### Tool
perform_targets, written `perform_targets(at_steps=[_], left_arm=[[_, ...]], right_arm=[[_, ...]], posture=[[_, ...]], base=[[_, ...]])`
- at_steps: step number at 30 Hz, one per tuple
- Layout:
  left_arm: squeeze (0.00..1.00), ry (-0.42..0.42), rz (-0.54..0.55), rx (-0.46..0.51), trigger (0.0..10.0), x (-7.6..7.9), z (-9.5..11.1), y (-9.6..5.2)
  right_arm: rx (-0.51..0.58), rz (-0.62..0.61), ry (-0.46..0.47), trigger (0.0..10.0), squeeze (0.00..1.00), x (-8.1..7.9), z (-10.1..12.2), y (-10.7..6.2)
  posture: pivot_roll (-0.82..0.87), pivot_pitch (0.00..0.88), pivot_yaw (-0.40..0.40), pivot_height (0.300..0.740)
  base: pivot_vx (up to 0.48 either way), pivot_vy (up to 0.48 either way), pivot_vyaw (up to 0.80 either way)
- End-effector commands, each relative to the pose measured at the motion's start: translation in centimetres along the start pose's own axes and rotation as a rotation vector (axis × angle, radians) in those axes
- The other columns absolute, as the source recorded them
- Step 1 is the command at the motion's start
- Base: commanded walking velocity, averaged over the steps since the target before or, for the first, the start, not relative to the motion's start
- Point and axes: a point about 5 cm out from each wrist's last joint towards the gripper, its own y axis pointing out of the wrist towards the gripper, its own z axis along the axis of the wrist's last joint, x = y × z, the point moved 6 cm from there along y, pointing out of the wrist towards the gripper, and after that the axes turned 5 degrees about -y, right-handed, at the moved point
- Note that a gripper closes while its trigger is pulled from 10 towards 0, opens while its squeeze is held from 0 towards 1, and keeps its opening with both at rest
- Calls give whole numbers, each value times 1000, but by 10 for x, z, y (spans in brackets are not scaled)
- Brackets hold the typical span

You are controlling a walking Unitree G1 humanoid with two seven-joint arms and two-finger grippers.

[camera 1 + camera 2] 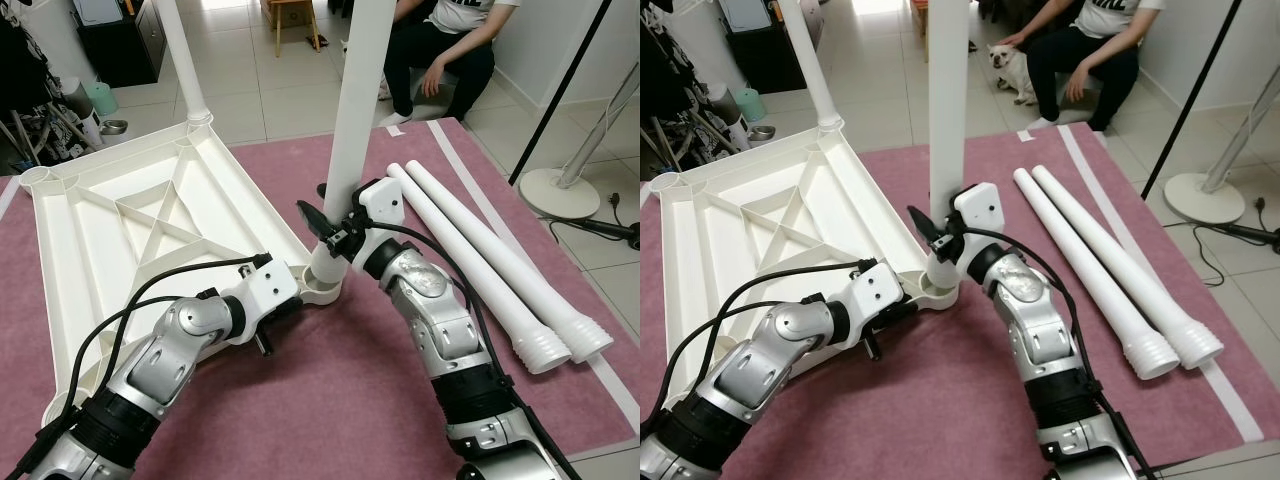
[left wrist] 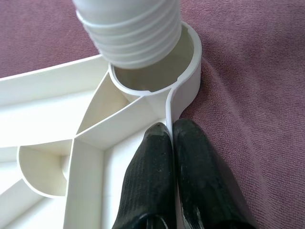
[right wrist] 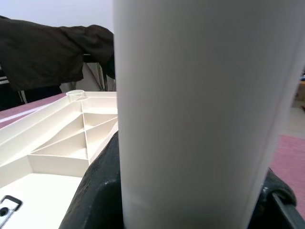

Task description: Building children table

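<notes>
At the near corner of the upturned tabletop point(image 1: 150, 215), the right gripper point(image 1: 335, 235) is clamping a white leg point(image 1: 355, 120) upright over its socket point(image 2: 157, 71), while the left gripper point(image 2: 172, 143), fingers together on the rim, is steadying the frame.

Both grippers' jaws clamped, arms forward.

**Crowded near corner, open rug in front**

The upturned tabletop point(image 1: 150, 215) fills the robot's left side of the purple rug point(image 1: 330, 400). At its near corner socket point(image 2: 157, 67) an upright table leg point(image 1: 355, 130) blocks the way, with the right gripper point(image 1: 335, 235) around it and the left gripper point(image 2: 171, 138) pinching the rim beside it. Two spare legs point(image 1: 490, 265) lie across the right. A second upright leg point(image 1: 185, 60) stands at the far corner. Bare rug lies open between the arms.
</notes>
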Motion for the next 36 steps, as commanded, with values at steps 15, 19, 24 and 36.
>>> perform_targets(at_steps=[15,19,24,36], left_arm=[[0,-16,-6,-94,0,7,-24,3],[0,-13,-9,-97,3255,7,-24,4],[0,-14,-4,-110,10000,6,-26,5],[0,-12,0,-118,10000,3,-27,5]], right_arm=[[-7,77,49,10000,0,-24,-1,3],[-16,78,55,10000,0,-26,-4,2],[-42,80,67,10000,0,-29,-10,-8],[-98,-11,3,10000,0,-1,-27,-17]], posture=[[3,0,83,740],[4,0,82,740],[4,0,82,740],[-11,0,104,740]], base=[[0,0,0],[0,0,0],[0,0,0],[0,0,0]])
